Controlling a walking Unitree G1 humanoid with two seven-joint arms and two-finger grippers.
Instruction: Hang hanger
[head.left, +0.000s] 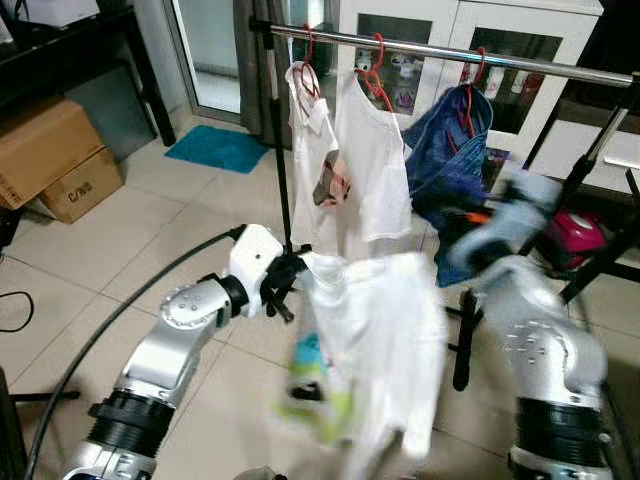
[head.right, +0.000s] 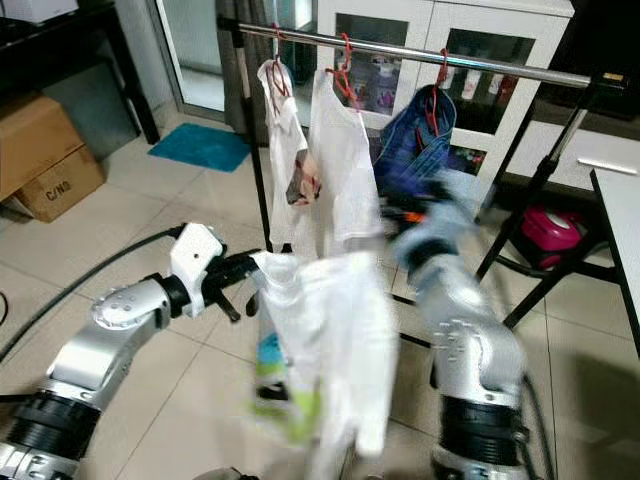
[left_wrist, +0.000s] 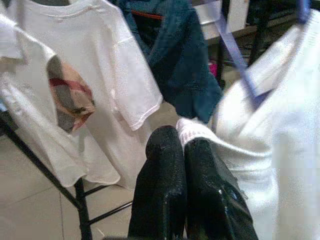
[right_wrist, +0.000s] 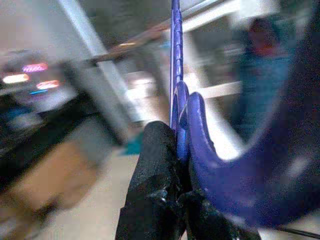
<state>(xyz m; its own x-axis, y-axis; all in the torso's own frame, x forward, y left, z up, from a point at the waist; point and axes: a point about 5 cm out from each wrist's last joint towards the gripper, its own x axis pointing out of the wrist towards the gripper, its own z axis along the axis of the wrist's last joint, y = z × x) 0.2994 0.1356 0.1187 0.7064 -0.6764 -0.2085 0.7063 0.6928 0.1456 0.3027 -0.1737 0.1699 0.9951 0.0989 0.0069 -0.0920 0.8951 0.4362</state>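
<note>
A white shirt (head.left: 385, 335) with a coloured print hangs blurred between my two arms, below the metal rail (head.left: 450, 50) of a clothes rack. My left gripper (head.left: 290, 272) is shut on the shirt's edge, which shows as white cloth at its fingertips (left_wrist: 175, 145) in the left wrist view. My right gripper (right_wrist: 180, 131) is shut on a blue hanger (right_wrist: 220, 170). In the eye views the right arm (head.left: 500, 230) is blurred, raised in front of the rack. The hanger's lower part is hidden by the shirt.
On the rail hang two white shirts (head.left: 370, 150) and a dark blue garment (head.left: 455, 150), all on red hangers. Cardboard boxes (head.left: 50, 155) stand at the left, with a teal mat (head.left: 218, 148) behind. A glass-door cabinet (head.left: 520, 40) is behind the rack, and a pink object (head.left: 572, 238) sits on the floor to the right of it.
</note>
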